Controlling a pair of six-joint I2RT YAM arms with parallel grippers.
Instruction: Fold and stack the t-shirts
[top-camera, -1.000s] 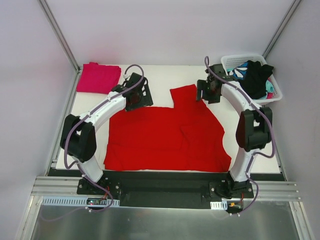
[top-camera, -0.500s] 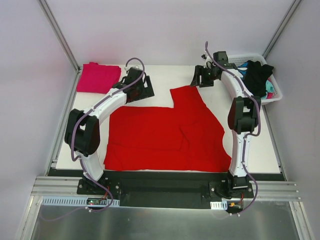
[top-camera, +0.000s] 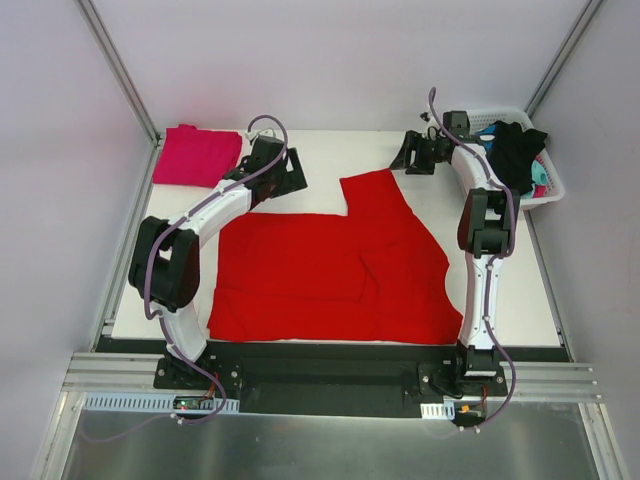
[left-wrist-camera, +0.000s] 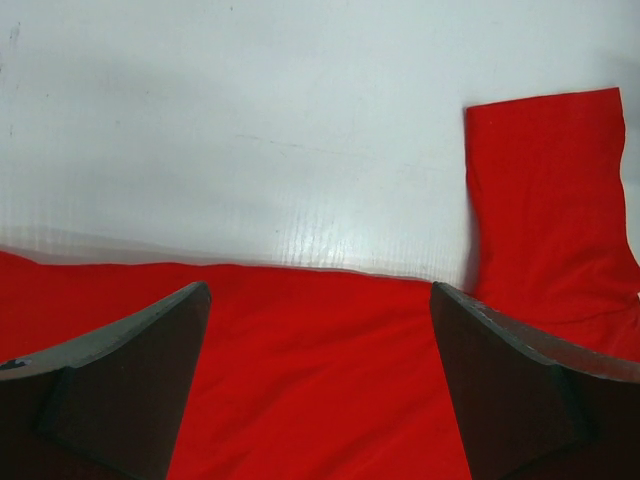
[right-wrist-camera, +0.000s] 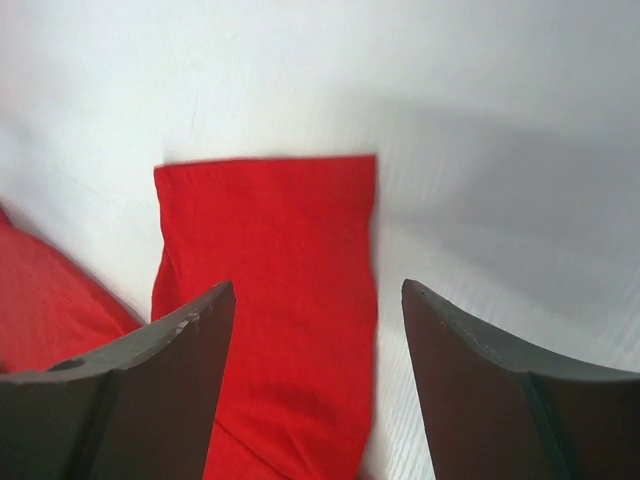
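Note:
A large red t-shirt (top-camera: 330, 270) lies spread flat mid-table, one sleeve (top-camera: 372, 190) pointing to the far side. A folded magenta-pink t-shirt (top-camera: 196, 155) rests at the far left corner. My left gripper (top-camera: 286, 176) hovers open above the red shirt's far left edge. In the left wrist view the red cloth (left-wrist-camera: 320, 400) fills the space below the open left gripper (left-wrist-camera: 318, 292), with the sleeve (left-wrist-camera: 550, 200) to the right. My right gripper (top-camera: 410, 156) is open beyond the sleeve's end. The right wrist view has the sleeve (right-wrist-camera: 280, 250) under the empty right gripper (right-wrist-camera: 317, 288).
A white basket (top-camera: 470, 117) at the far right corner holds a black garment (top-camera: 515, 150) and a teal-and-white patterned one (top-camera: 483, 140). Metal frame posts rise at both far corners. White tabletop (top-camera: 320, 155) shows between the two grippers.
The right arm has stretched toward the far side, carrying its gripper off the sleeve toward the back edge. The left gripper has shifted slightly farther back. The red shirt has not moved.

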